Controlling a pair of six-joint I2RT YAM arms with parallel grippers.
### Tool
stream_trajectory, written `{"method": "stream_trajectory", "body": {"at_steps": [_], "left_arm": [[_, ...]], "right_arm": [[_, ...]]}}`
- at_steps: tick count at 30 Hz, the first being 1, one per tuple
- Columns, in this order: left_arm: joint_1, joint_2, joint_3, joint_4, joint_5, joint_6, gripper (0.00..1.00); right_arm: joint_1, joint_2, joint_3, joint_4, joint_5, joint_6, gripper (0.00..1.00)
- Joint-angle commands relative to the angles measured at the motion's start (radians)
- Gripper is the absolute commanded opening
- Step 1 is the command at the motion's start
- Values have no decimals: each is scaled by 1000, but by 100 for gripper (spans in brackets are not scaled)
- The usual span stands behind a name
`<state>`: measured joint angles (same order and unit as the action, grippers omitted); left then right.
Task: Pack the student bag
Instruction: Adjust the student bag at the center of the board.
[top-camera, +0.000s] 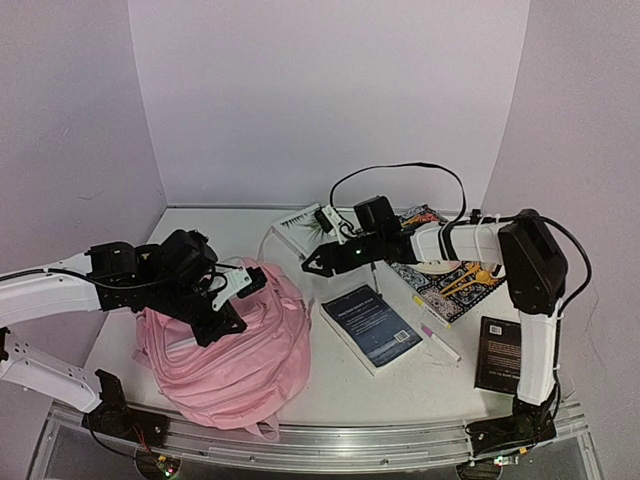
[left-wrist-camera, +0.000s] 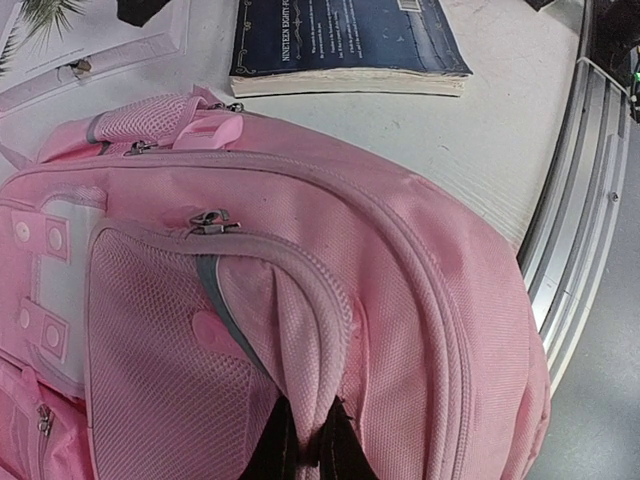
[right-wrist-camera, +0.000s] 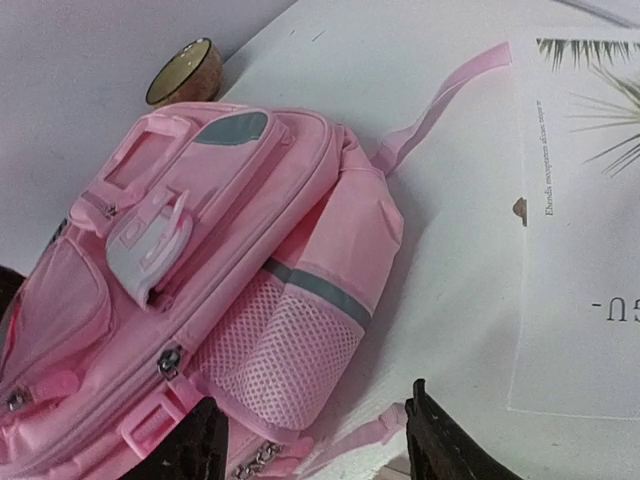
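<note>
left wrist view is showing the left gripper (left-wrist-camera: 310, 425) pinching a pocket fold on the student bag (left-wrist-camera: 400, 250), its inside staying hidden; the right gripper (right-wrist-camera: 312, 400) is hanging with jaws spread.

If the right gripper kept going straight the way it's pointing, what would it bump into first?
Most likely the student bag. The open right gripper points toward its mesh side pocket, and nothing shows in between, though how far off it lies is hard to judge.
</note>
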<state>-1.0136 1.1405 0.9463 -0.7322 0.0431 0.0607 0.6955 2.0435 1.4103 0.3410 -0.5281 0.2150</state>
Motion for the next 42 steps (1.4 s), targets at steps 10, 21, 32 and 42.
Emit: {"method": "stream_trajectory", "body": {"at_steps": [10,21,32,42], "left_arm": [[-4,9,31,68,29,16,0],[-4,13,18,71,12,8,0],[-3,30,55,63,-126,58,0],[-2,103,142,54,-409,187,0]], "right_arm": [[57,210,166,-30,-103,312,65],[97,264,269,-31,-202,310,24],[98,2,233,-34,-157,219,0],[97,-191,78,-33,75,189,0]]}}
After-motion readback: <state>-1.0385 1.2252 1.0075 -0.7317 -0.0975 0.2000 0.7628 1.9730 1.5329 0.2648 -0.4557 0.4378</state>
